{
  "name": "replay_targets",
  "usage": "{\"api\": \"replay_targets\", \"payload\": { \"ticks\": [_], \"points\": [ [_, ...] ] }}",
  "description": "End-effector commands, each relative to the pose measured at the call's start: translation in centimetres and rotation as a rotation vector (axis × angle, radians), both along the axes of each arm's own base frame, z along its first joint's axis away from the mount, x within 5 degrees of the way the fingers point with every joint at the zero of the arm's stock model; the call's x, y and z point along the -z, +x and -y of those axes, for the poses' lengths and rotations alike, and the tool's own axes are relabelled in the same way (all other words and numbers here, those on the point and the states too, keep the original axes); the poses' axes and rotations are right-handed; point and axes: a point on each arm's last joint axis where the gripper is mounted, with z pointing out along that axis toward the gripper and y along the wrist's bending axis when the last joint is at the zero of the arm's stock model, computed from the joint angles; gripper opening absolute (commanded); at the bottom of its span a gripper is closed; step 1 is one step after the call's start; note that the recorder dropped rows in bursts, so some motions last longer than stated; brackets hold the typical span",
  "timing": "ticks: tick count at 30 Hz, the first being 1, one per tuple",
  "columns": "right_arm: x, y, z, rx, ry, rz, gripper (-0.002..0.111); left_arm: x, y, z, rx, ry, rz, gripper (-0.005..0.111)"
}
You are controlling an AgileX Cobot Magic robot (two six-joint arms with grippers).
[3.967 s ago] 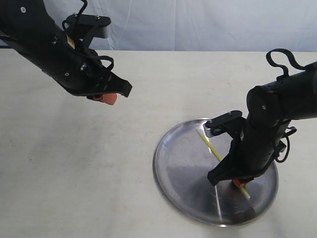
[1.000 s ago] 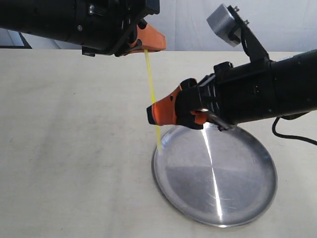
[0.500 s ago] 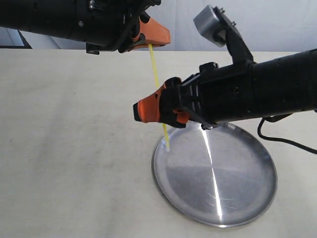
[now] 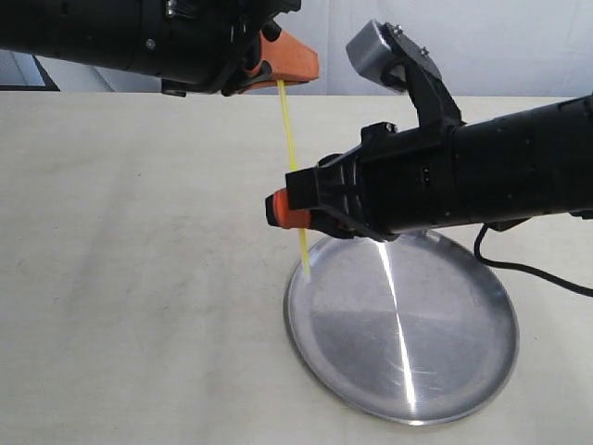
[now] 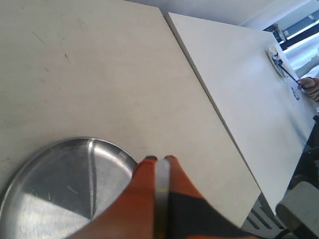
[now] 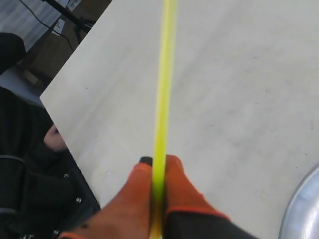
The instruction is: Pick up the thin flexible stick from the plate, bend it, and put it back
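A thin yellow stick (image 4: 289,139) runs almost straight and nearly upright above the table. My left gripper (image 4: 285,76) is shut on its top end. In the left wrist view the orange fingers (image 5: 144,174) press together around a pale strip, and only a small yellow spot of the stick (image 5: 158,189) shows. My right gripper (image 4: 276,209) is shut on the stick lower down. Its free end (image 4: 306,274) hangs just over the left rim of the shiny silver plate (image 4: 445,352). The right wrist view has the stick (image 6: 164,74) clamped between the closed fingers of the right gripper (image 6: 158,162).
Pale tabletop (image 4: 130,278) spreads to the left of the plate. The left wrist view takes in the plate (image 5: 45,189) and the table's edge (image 5: 214,114). In the right wrist view the plate's rim (image 6: 305,206) and the table's edge (image 6: 75,64) are visible, with dark clutter beyond.
Four seconds ago the stick lay on the plate under my right gripper, with the left gripper away. Over the last second the right gripper closed on the raised stick and rolled.
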Motion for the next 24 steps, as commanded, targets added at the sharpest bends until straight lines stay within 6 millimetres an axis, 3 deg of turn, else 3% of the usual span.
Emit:
{"api": "replay_targets", "payload": {
  "ticks": [1, 13, 24],
  "points": [
    [-0.1, 0.6, 0.3, 0.084, 0.008, 0.012, 0.000, 0.0, -0.4, -0.1, 0.040, 0.039, 0.023, 0.000],
    [-0.6, 1.9, 1.0, 0.289, 0.064, 0.016, 0.000, 0.5, -0.4, -0.4, 0.061, 0.115, 0.065, 0.000],
    [-1.2, 2.3, 1.6, 0.386, 0.099, 0.024, 0.000, 3.5, -0.9, -0.9, 0.041, 0.151, -0.007, 0.000]
  ]
}}
